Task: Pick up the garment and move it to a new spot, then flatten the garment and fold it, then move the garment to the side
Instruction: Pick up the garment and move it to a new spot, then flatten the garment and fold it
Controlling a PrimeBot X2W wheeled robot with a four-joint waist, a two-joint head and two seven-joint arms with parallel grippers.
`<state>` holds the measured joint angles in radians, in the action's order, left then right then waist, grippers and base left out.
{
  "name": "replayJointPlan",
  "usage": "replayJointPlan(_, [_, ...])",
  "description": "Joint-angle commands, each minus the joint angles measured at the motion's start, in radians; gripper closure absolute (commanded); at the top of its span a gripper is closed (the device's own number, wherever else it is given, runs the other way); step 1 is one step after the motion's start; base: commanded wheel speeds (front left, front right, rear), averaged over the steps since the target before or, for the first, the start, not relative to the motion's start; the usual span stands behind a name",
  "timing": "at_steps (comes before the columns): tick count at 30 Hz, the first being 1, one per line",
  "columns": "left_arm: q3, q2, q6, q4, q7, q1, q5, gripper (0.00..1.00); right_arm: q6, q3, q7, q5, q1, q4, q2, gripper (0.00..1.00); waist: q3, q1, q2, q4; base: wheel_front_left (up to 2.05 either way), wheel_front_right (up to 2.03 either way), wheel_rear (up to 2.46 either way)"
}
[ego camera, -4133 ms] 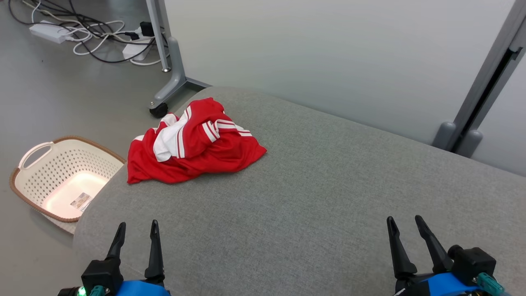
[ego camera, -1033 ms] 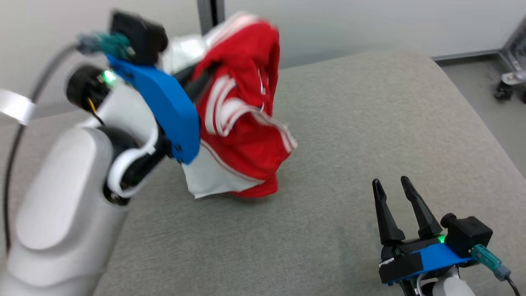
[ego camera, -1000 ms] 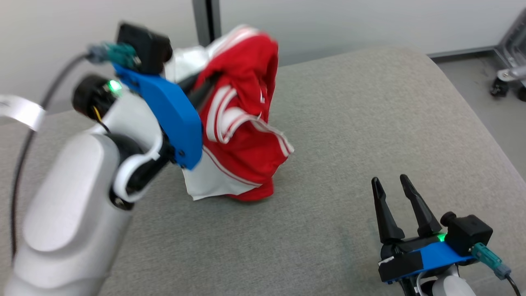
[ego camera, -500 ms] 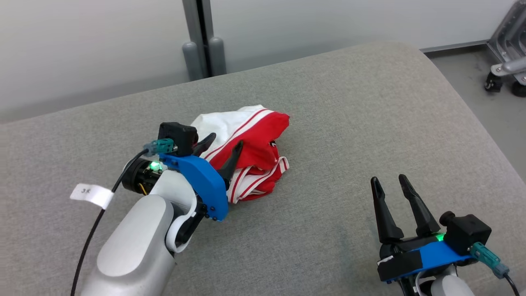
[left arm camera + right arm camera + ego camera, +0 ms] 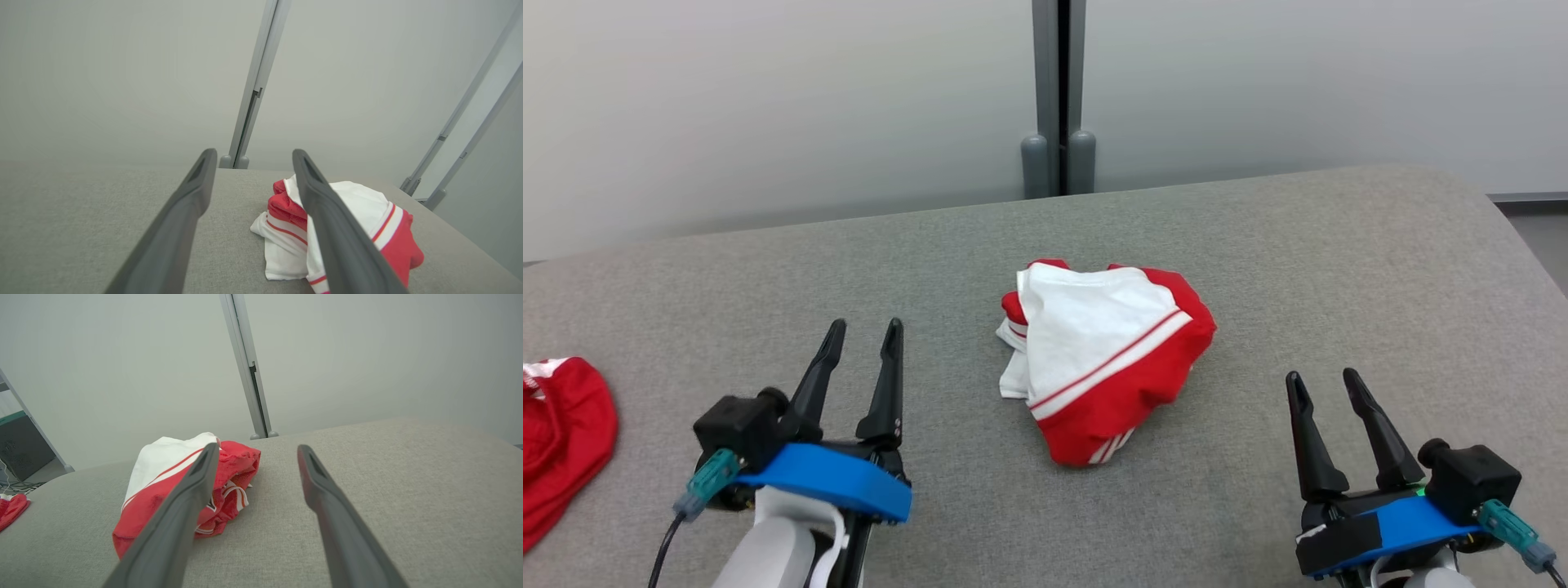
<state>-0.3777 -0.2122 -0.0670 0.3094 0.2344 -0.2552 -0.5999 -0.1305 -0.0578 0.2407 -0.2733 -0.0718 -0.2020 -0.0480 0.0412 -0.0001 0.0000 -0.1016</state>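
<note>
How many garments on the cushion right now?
2. A crumpled red-and-white garment lies mid-cushion. A second red garment sits at the head view's far left edge, cut off by the frame. More could lie outside the frame.

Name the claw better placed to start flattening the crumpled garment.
Right, narrowly. Both claws stand open, but the right claw sits nearer the garment than the left claw does.
</note>
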Motion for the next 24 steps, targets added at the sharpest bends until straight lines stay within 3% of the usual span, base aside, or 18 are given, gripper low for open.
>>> replayJointPlan(1, [0.008, 0.002, 0.005, -0.007, 0.008, 0.020, -0.002, 0.00, 0.000, 0.002, -0.001, 0.007, 0.008, 0.009, -0.004, 0.00, -0.001, 0.0001, 0.0000, 0.004, 0.00, 0.00, 0.00])
replayJointPlan(6, [0.101, -0.003, 0.032, -0.071, 0.031, 0.115, 0.050, 0.00, 0.000, 0.025, -0.022, 0.024, 0.020, 0.027, -0.004, 0.00, -0.021, 0.0001, 0.0000, 0.040, 0.00, 0.00, 0.00])
replayJointPlan(13, [0.234, 0.030, 0.006, -0.146, 0.032, 0.237, 0.183, 0.00, 0.000, 0.030, -0.041, 0.022, 0.039, 0.045, -0.004, 0.00, -0.034, 0.0001, 0.0000, 0.059, 0.00, 0.00, 0.00])
replayJointPlan(24, [0.278, 0.045, -0.015, -0.096, 0.032, 0.297, 0.284, 0.00, 0.000, 0.029, -0.053, 0.007, 0.054, 0.040, -0.004, 0.00, -0.039, 0.0001, 0.0000, 0.045, 0.00, 0.00, 0.00])
